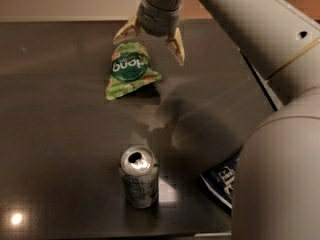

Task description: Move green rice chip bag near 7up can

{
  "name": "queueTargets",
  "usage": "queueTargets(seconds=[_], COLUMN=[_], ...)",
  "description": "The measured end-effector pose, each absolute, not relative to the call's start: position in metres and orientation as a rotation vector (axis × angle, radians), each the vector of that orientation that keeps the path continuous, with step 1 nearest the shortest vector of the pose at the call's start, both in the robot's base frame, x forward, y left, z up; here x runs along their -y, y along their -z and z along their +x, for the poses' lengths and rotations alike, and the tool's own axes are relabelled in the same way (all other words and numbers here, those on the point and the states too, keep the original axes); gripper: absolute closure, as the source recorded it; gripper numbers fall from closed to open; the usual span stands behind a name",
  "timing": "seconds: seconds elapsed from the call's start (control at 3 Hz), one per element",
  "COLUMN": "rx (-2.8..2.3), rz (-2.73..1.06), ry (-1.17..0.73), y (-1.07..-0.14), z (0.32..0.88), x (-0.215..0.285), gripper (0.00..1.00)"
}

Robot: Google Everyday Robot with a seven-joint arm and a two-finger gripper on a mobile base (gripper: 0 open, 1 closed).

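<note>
One camera view is showing everything. The gripper [149, 48] is hovering over the far part of the dark surface [60, 114], its fingers spread wide apart and holding nothing, one on each side of the top edge of the green rice chip bag [129, 70]. That bag is lying flat, well apart from the 7up can [140, 178], which is standing upright near the front edge. A dark blue chip bag [224, 178] is peeking out beside the arm. Two risks are looming: crinkled foil slipping from an off-centre pinch, and the carried bag brushing the opened can and toppling it.
</note>
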State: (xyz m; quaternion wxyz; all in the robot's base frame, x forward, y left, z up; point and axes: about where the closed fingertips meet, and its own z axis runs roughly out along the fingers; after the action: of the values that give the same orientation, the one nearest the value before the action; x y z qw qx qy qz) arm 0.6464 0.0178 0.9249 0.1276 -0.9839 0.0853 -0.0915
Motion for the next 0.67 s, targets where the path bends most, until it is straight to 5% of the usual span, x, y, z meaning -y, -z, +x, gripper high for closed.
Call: queueTargets(seconds=[0.67], rx=[0.038], rz=[-2.891], ry=[0.233], y=[-0.906], z=[0.682], x=[-0.050], gripper=[0.00])
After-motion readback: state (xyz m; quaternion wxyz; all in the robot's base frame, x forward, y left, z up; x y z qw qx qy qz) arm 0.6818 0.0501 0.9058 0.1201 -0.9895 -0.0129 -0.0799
